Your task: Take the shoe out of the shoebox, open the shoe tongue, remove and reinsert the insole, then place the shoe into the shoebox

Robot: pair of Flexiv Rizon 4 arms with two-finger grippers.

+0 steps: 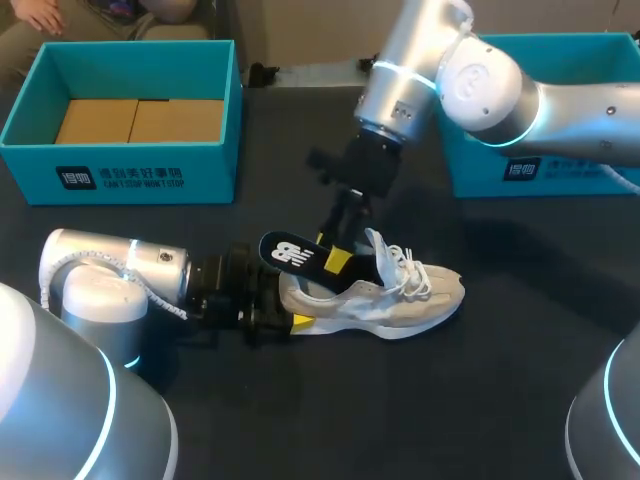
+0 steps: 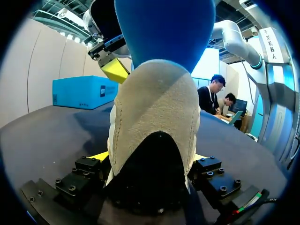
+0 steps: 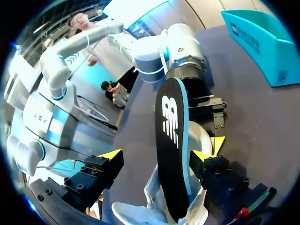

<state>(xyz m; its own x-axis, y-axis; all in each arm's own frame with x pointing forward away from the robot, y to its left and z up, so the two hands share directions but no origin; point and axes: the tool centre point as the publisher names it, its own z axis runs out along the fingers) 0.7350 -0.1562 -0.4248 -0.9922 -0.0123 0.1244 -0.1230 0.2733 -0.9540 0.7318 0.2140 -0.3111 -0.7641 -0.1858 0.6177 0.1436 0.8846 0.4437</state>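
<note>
A beige shoe (image 1: 400,295) lies on its sole near the middle of the dark table (image 1: 400,400), toe pointing to 3 o'clock and heel to 9 o'clock, its white laces (image 1: 405,265) loose on top. The left arm (image 1: 110,275) comes in low from 9 o'clock, and the left jaws are clamped on the heel; in the left wrist view the suede heel (image 2: 154,108) fills the space between the two fingers, pressed from both sides. A black insole (image 1: 290,252) with a blue underside (image 2: 164,28) sticks up out of the shoe's mouth, slanting toward 10 o'clock. The right arm (image 1: 500,80) reaches down from 2 o'clock, its jaws standing apart around the insole (image 3: 169,150): one yellow fingertip (image 3: 206,154) sits just beside the blue edge, while the other fingertip (image 3: 110,153) is well apart from the black face. At 10 o'clock an open teal shoebox (image 1: 150,170) shows a cardboard floor; a second teal box (image 1: 560,170) stands at 2 o'clock behind the right arm.
</note>
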